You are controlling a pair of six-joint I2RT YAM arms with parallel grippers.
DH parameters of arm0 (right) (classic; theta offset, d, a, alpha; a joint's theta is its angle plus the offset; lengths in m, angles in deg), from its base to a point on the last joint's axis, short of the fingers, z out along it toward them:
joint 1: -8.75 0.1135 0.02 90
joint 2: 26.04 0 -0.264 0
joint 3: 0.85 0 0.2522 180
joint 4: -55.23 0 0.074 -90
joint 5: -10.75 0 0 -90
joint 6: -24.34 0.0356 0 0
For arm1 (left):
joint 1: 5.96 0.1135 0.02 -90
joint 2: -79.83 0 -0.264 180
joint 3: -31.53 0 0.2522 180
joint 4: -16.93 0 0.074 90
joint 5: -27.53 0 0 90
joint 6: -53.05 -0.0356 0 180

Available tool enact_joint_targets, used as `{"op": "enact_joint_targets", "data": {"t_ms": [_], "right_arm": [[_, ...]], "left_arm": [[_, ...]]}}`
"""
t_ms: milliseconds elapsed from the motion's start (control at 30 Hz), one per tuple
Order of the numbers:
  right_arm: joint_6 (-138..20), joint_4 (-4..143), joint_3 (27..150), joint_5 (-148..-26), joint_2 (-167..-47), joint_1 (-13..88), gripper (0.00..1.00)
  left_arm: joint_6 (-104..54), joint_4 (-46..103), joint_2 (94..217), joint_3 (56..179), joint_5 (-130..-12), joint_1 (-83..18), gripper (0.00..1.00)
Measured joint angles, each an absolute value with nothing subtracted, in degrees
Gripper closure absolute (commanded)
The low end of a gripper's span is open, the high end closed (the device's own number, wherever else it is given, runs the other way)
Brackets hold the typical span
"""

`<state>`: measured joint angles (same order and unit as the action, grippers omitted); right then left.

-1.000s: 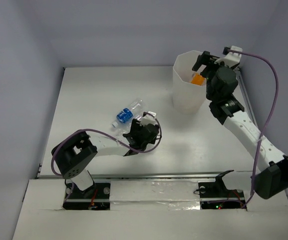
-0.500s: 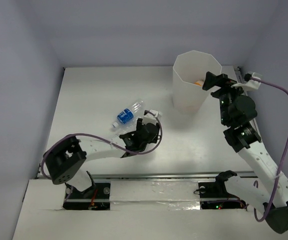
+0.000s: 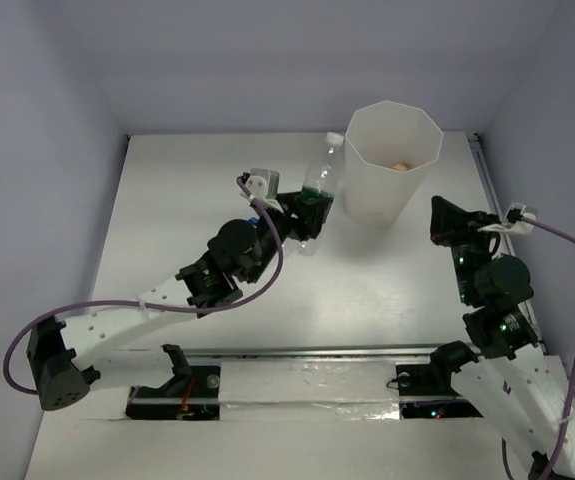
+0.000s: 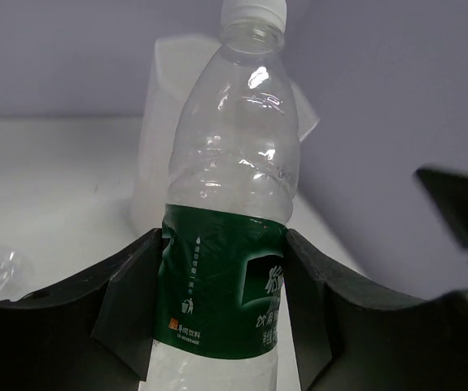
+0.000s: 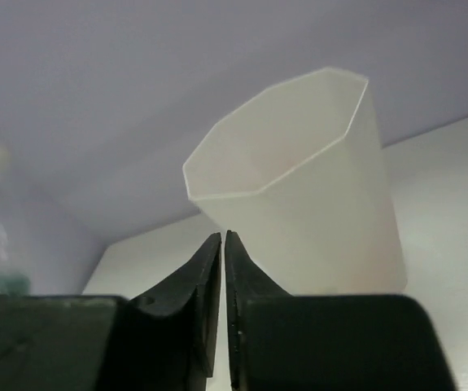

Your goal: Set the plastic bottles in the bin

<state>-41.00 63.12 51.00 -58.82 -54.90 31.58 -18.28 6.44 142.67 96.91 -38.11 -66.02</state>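
The green-labelled bottle (image 4: 232, 163) sat pinched at its label between my left gripper's (image 3: 302, 215) fingers (image 4: 128, 301), just left of the bin (image 3: 392, 190), which stood by the table's (image 3: 187, 200) far right corner with an orange item (image 3: 397, 166) inside. My right gripper (image 3: 445, 218) hung near the right edge, apart from the bin, its fingers (image 5: 205, 277) pressed together, empty.

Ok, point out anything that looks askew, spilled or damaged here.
Nothing stands out. The bin stands upright with something orange inside. The left gripper holds a capped, green-labelled bottle beside it, intact. The right gripper is shut and empty. No spill shows.
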Motion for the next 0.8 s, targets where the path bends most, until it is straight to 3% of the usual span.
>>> {"op": "enact_joint_targets", "data": {"t_ms": [67,367,800], "right_arm": [[-40.1,63.0,48.1,-62.2,-53.1,31.6,0.98],[-36.1,63.9,37.1,-73.6,-52.8,31.6,0.96],[-35.7,59.5,34.5,-80.3,-54.9,31.6,0.98]], "left_arm": [[-19.8,3.7,143.8,100.6,-38.3,-66.0,0.58],[-25.7,-5.8,161.2,122.9,-43.8,-62.6,0.57],[-28.8,-8.7,193.7,158.0,-51.9,-57.6,0.55]]}}
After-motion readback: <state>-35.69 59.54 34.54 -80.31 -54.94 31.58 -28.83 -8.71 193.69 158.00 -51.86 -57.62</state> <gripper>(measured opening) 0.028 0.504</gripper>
